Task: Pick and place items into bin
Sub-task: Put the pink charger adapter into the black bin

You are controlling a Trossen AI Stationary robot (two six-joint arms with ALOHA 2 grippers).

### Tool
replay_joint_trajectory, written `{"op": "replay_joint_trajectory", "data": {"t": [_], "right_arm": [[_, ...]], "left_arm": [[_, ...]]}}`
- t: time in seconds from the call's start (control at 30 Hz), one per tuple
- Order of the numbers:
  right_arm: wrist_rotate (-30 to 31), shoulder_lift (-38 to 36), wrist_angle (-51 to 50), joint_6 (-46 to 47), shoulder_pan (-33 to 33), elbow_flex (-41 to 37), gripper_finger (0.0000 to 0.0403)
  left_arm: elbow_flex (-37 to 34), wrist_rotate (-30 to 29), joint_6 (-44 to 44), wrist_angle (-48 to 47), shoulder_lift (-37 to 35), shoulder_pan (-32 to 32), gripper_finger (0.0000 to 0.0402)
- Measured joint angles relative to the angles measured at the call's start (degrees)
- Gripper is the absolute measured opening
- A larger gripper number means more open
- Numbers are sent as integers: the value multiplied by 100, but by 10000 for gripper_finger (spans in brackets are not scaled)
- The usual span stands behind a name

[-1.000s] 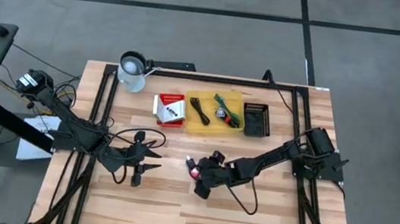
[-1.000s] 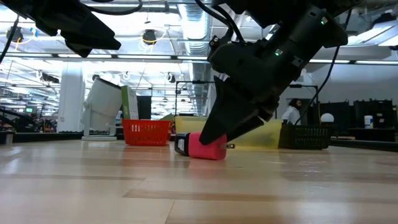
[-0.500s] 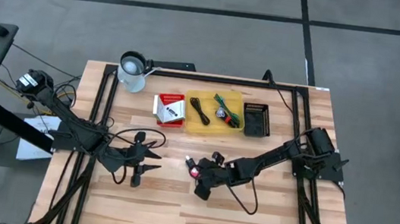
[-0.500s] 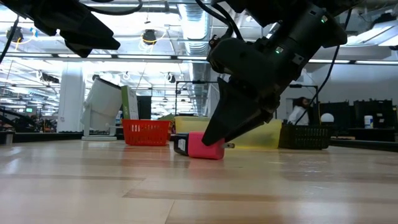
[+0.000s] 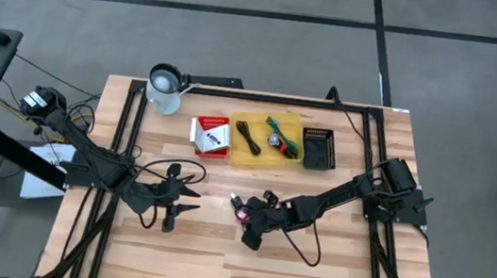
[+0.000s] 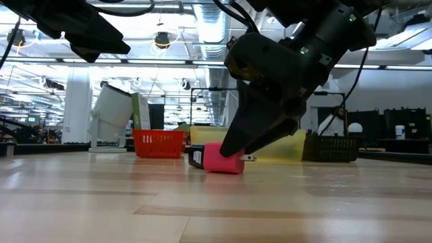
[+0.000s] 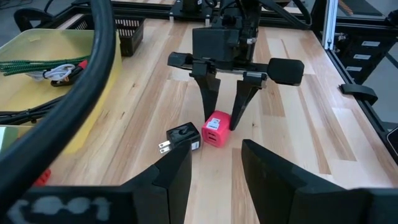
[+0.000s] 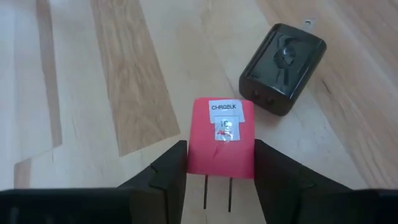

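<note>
A pink plug-in charger block (image 8: pixel 221 137) lies on the wooden table near its middle, and my right gripper (image 5: pixel 246 217) is shut on it. The block also shows in the low view (image 6: pixel 221 159). A black charger (image 8: pixel 283 68) lies flat just beyond it, apart from it. My left gripper (image 7: pixel 214 180) hovers open above the table to the left of both, holding nothing. At the back stands a yellow bin (image 5: pixel 239 154) holding black cords, a green piece and a small silvery piece. My right gripper pinches the pink block by two opposite sides (image 8: pixel 190 152) between its fingers. The fingers (image 7: pixel 210 102) slant down at it from the table's right side. The block rests on the table, and its two prongs point back toward the wrist.
A red basket (image 5: pixel 201 122) with a white packet stands left of the yellow bin, and a black basket (image 5: pixel 320 148) to its right. A white jug (image 5: pixel 164 89) stands at the far left. Black rails (image 5: pixel 126 133) run along the table's left, right and far edges.
My right gripper has shut its fingers onto the pink block without travelling, turning slightly at the wrist. The block stays on the table in nearly the same spot.
</note>
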Motion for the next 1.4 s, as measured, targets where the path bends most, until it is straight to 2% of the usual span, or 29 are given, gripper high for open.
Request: {"op": "replay_joint_trajectory", "data": {"t": [0.27, 0.4, 0.67, 0.9, 1.1, 1.4], "right_arm": [[-56, -54, -118, 2, 13, -2, 142], [-48, -209, -500, 24, 13, -13, 142], [81, -861, -1546, 50, 2, -15, 142], [345, -1761, -2945, 127, -135, -13, 142], [552, -2632, -4352, 213, -579, -13, 142], [794, -3617, -5769, -28, -1822, -9, 143]], "left_arm": [[0, -2, 0, -1, 0, 0, 132], [0, -2, 0, -2, 0, 0, 132], [0, 3, -2, -5, 0, 0, 132], [0, 5, -2, -3, 0, 0, 132], [0, 0, -2, 0, 0, -1, 132], [0, -2, -2, 20, 0, 0, 132]]}}
